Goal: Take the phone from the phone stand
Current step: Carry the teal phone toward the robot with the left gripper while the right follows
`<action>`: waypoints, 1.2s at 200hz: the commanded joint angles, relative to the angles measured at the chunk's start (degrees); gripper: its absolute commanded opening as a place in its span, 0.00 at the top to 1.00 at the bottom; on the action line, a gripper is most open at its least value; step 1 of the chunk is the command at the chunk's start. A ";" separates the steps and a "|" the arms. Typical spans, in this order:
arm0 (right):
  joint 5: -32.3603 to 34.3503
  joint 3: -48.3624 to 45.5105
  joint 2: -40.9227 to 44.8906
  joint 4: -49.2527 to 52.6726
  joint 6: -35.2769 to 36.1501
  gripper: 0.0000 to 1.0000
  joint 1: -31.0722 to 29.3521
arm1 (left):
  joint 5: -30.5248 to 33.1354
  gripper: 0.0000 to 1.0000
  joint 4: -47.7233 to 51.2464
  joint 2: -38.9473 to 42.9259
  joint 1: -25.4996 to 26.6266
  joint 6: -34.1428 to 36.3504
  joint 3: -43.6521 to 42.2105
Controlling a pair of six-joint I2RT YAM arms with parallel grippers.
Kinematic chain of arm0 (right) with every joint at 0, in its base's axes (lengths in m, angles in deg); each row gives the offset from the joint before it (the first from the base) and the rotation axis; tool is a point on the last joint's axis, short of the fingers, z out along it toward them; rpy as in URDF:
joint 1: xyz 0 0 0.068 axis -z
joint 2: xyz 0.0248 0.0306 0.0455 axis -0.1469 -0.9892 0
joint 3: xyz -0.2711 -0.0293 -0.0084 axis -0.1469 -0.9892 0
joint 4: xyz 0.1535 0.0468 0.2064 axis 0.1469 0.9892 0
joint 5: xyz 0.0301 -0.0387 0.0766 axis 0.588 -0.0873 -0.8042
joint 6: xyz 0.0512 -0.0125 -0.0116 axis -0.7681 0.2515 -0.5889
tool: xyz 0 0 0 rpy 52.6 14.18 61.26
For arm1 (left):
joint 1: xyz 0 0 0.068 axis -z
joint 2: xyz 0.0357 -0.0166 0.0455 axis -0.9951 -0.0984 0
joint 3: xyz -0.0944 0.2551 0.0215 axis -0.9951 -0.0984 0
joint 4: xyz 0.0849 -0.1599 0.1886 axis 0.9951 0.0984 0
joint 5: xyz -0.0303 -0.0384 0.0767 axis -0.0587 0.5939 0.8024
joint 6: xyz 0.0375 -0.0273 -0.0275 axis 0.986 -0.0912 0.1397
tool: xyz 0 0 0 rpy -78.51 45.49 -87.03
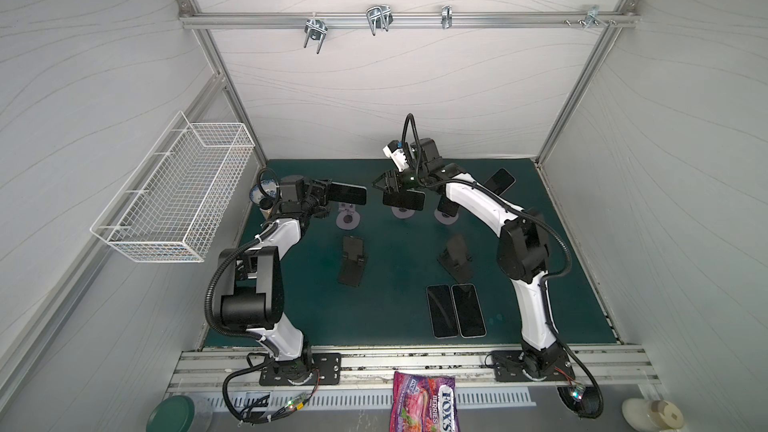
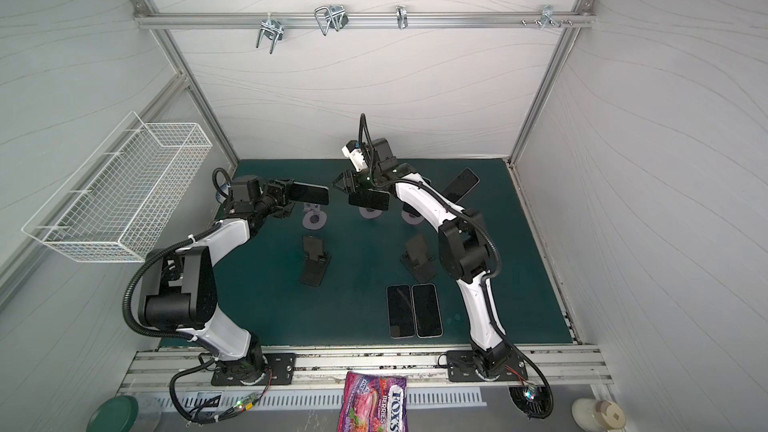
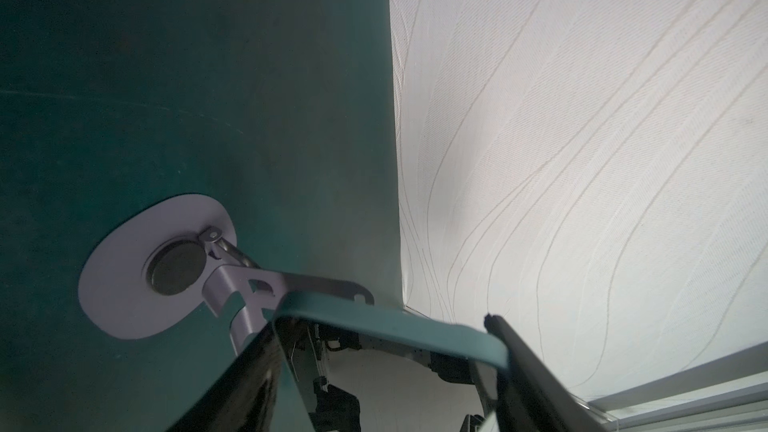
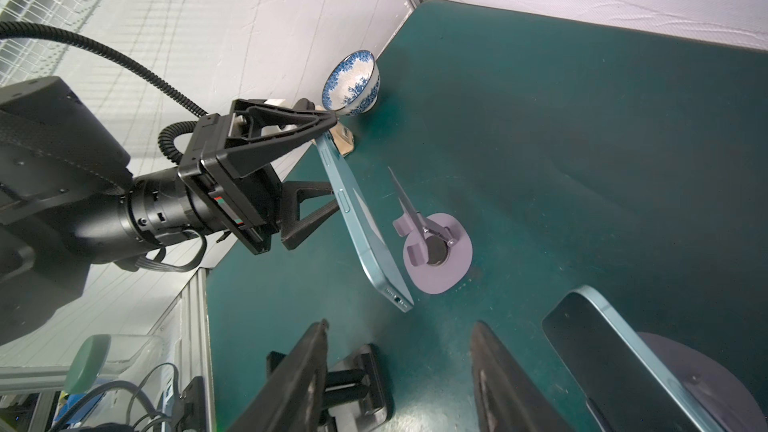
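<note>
The left gripper (image 4: 333,160) is clamped across the width of the blue phone (image 4: 374,243), one finger on each long edge near one end, so most of the phone's length hangs out beyond the fingers. The phone is in the air, turned on its side, just beside the lilac phone stand (image 4: 453,268). In the right wrist view a narrow gap shows between it and the stand's back plate and two hooks, so I judge it free of the cradle, though close to it. The right gripper (image 4: 400,326) holds nothing: its fingers stand apart, just beside a second phone (image 4: 615,367) that leans on a second stand (image 4: 715,371). The held phone looks stiff and slim, with some weight for its size. Its glass face and smooth metal rim are likely slippery, and a fall onto the green mat (image 1: 395,251) could crack it. The long edges are the sound place to hold, since they keep the fingers off the glass. A grip this near the end lets the free end sag or swivel, so it calls for firm pressure and slow, level movement away from the hooks.
</note>
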 commanded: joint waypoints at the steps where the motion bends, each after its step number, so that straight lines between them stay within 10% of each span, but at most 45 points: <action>1: 0.53 1.53 5.14 2.92 -0.41 0.44 0.00 | -1.28 0.33 1.56 3.94 0.64 0.65 4.36; 240: 6.68 -12.24 29.88 10.01 -5.61 0.43 -3.98 | 4.88 0.33 24.74 27.61 5.53 5.19 2.99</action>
